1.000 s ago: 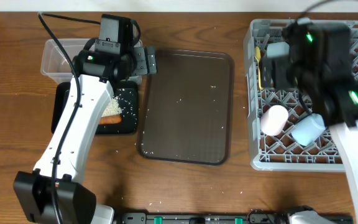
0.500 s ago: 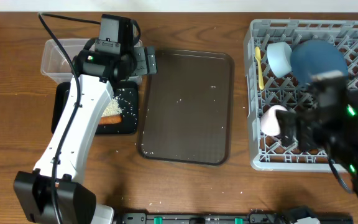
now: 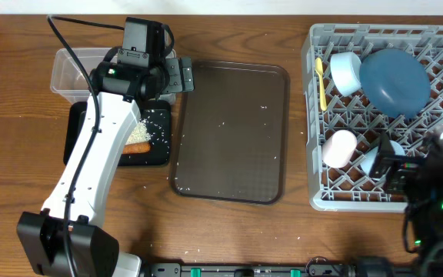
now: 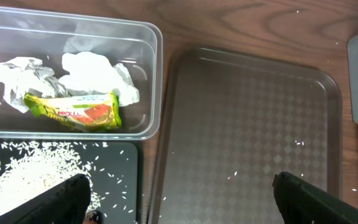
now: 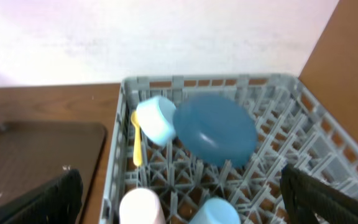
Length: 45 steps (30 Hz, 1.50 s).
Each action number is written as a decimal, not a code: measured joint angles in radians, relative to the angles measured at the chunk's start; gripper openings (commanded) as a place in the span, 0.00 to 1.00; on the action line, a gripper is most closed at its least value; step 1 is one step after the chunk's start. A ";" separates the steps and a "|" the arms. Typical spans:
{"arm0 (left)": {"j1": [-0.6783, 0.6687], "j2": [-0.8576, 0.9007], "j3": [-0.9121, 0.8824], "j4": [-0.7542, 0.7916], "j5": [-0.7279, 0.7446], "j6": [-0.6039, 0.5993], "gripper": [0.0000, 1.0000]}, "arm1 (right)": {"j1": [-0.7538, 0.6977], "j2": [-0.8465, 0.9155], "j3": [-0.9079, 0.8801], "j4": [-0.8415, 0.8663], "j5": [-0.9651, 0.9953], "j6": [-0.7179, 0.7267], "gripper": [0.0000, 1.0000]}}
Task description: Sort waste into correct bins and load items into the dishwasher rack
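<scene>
The rack [image 3: 311,115] fills the right of the overhead frame and holds every dish: the plate [image 3: 394,81] leans on the pegs at upper right with the bowl [image 3: 345,71] tipped on its side just beside it, the spoon [image 3: 321,85] lies along the left wall, and the pink cup [image 3: 338,148] and blue cup [image 3: 369,160] lie side by side lower down, probably tilted so water would drain. The right claw [image 5: 179,186] hangs spread wide and empty above the rack, holding nothing. At upper left the tub [image 4: 157,74] contains the napkins [image 4: 98,71] and wrapper [image 4: 73,112]; below it the black tray [image 3: 156,158] carries rice [image 4: 30,174] and the orange stick [image 3: 135,148], so dry waste and food scraps sit apart. The left claw [image 4: 182,186] hovers agape and empty where the bins meet the brown tray [image 3: 233,131]. Sorting looks nearly complete, though stray grains dot the brown tray and the dark wooden table [image 3: 21,154]. The right wrist view shows a pale wall [image 5: 166,37] behind the table and a brown panel at upper right.
</scene>
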State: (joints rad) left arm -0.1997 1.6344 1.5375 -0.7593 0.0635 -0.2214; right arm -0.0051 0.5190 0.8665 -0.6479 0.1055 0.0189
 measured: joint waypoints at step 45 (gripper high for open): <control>0.000 0.000 0.000 0.000 0.001 0.000 0.96 | -0.033 -0.507 -0.857 0.583 -0.192 -0.065 0.99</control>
State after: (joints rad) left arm -0.1997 1.6344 1.5375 -0.7597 0.0643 -0.2214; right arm -0.0383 0.0120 0.0097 -0.0654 -0.0868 -0.0460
